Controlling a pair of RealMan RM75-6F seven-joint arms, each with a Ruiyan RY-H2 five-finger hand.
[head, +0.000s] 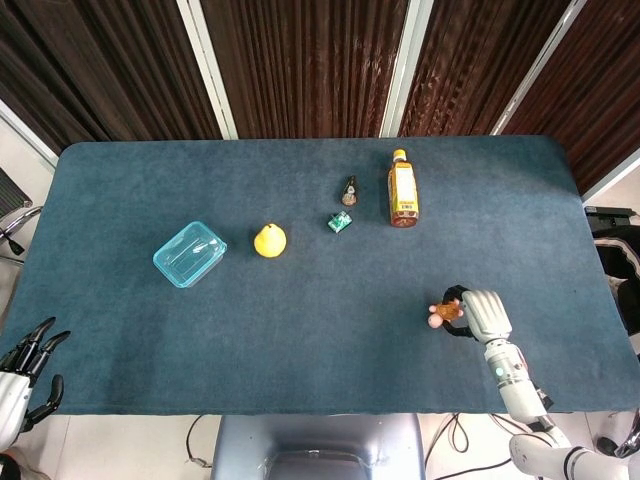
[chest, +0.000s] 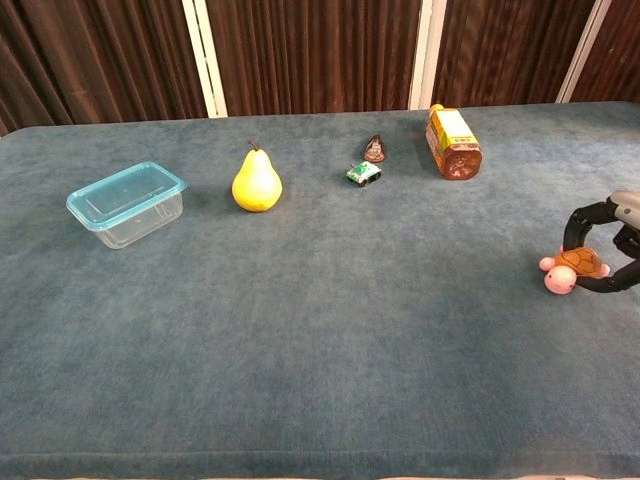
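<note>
My right hand (head: 480, 314) (chest: 612, 240) grips a small pink and brown toy turtle (head: 445, 311) (chest: 572, 269) near the table's right front, fingers curled around it from both sides. The turtle looks tilted and slightly raised off the blue cloth. My left hand (head: 22, 372) hangs off the table's front left corner with its fingers spread, holding nothing; the chest view does not show it.
A clear teal-rimmed box (head: 189, 253) (chest: 128, 203) and a yellow pear (head: 269, 240) (chest: 256, 183) stand at left centre. Farther back are a small green toy car (head: 339, 222) (chest: 363, 173), a small dark figure (head: 349, 190) (chest: 374, 149) and an amber bottle (head: 402, 190) (chest: 453, 142) lying down.
</note>
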